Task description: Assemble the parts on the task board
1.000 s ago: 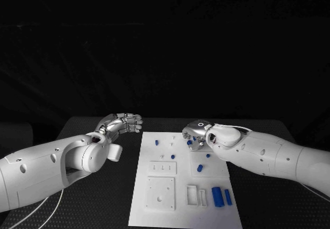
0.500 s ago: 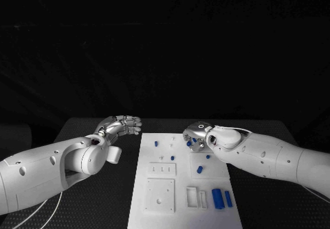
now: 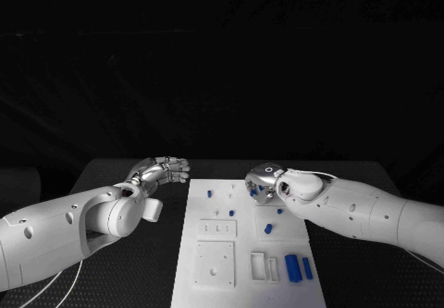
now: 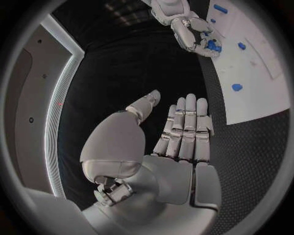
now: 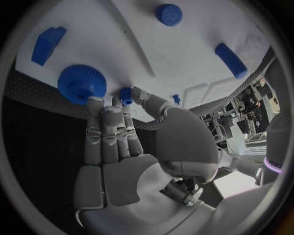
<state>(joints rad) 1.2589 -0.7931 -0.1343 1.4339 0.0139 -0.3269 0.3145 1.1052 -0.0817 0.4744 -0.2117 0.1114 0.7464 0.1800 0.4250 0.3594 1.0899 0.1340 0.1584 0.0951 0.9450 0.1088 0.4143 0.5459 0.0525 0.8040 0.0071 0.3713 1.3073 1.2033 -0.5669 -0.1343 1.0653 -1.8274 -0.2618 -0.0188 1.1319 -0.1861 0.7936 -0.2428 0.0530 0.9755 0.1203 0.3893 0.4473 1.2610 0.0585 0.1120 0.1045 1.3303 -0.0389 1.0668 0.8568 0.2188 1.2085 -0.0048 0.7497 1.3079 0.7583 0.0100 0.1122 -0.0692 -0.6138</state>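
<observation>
The right hand (image 3: 262, 181) hangs over the far right part of the white task board (image 3: 215, 269). In the right wrist view its fingertips (image 5: 125, 98) are closing on a small blue peg (image 5: 125, 93) on the board surface. Just beside the fingers stands a round blue gear (image 5: 81, 83) with a ribbed rim. Farther from the hand lie a blue rectangular block (image 5: 48, 44), a round blue cap (image 5: 168, 14) and a short blue cylinder (image 5: 231, 59), all smooth plastic on the flat matte board.

The left hand (image 3: 159, 171) is off the board, over the black table (image 3: 138, 269) beside the board's far left corner. Its fingers (image 4: 183, 128) are straight and close together, the thumb is apart, and it holds nothing.
</observation>
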